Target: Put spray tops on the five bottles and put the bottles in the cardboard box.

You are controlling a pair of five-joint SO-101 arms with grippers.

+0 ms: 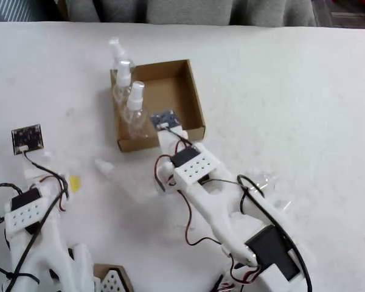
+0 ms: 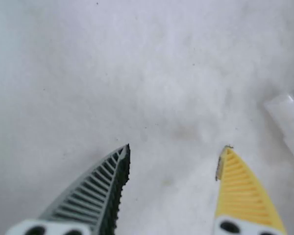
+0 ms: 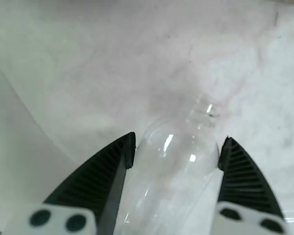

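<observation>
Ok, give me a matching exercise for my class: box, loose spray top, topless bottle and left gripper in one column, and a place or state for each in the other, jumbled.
Things
1. box
2. spray top
3. topless bottle
4. left gripper

Places or states
A. open above the table
B. held in the right gripper
C. holds three topped bottles
D. lying loose on the table

Pairs: 1-C, 2-D, 3-B, 4-A
</observation>
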